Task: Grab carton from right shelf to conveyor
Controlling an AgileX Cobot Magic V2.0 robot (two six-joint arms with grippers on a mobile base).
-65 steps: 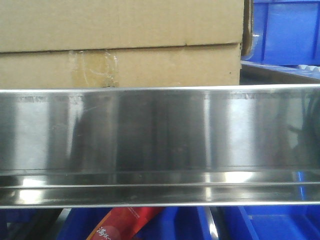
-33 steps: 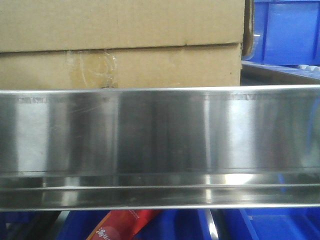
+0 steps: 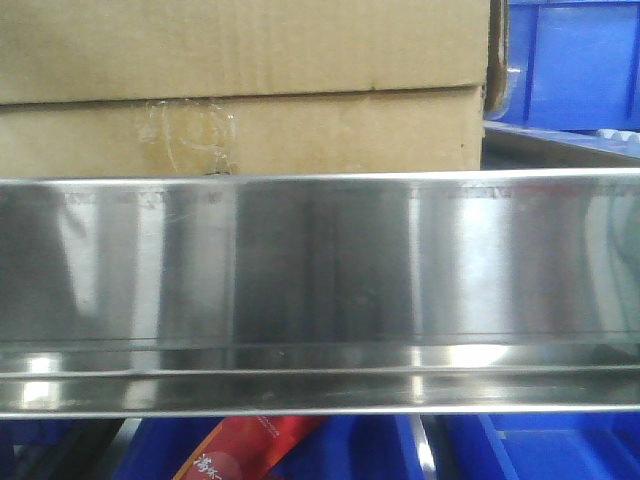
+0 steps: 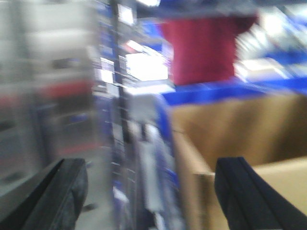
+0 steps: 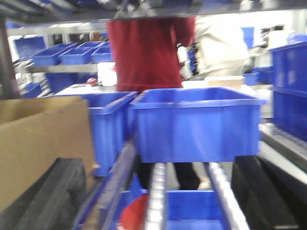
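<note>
The left gripper (image 4: pixel 148 167) had its fingers spread wide on nothing, with the carton (image 4: pixel 230 134) at its 3 o'clock. That view was smeared, so the arm was probably moving. The right gripper (image 5: pixel 158 163) was spread and empty too, with the carton at 9 o'clock and blue bins (image 5: pixel 196 124) at 12. In the front view the carton had barely shifted in the last second. It sat on the right shelf (image 3: pixel 320 280), not yet grasped.

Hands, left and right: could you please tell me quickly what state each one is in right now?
Left hand: open, holding nothing.
Right hand: open, holding nothing.
</note>
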